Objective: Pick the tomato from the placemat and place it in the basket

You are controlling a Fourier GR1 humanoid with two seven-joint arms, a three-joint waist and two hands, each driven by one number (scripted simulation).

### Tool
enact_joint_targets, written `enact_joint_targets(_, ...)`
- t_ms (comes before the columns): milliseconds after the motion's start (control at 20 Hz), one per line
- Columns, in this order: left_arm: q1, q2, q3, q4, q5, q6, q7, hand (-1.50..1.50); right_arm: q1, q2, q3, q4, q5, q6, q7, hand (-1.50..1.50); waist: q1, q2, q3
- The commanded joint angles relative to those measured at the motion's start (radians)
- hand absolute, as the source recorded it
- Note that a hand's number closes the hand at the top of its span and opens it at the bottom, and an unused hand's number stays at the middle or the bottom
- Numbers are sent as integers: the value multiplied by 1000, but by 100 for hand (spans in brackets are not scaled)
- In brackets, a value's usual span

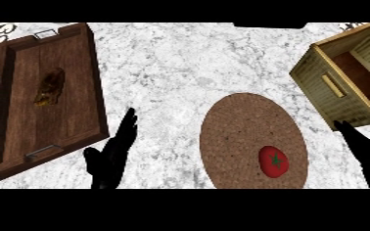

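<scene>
A red tomato (274, 161) with a green stem lies on the near right part of a round brown woven placemat (239, 127). The basket (323, 85), a tan woven box with a brown inside, stands at the right edge, beyond the placemat. My left hand (114, 155) is open with fingers straight, upright at the lower left, well left of the placemat. My right hand (356, 144) shows at the right edge with straight fingers, open, to the right of the tomato and just below the basket. Neither hand touches the tomato.
A dark wooden tray (72, 112) with metal handles lies at the left, holding a brown food item (49, 88). The counter (180, 63) is white marble.
</scene>
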Motion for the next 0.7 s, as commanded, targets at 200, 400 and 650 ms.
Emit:
enact_joint_targets(200, -110, 58, 131, -79, -24, 29, -106, 0, -49, 40, 51, -24, 1, 33, 136, -150, 5, -14, 19)
enact_joint_targets(400, -131, 64, 144, -86, -12, 43, -69, 0, -45, 95, 117, 1, 57, -11, 118, -150, -2, -16, 21)
enact_joint_targets(650, -90, 86, 158, -72, 2, 22, -118, 0, -53, 113, 144, 18, 106, -10, 107, -150, -4, -18, 21)
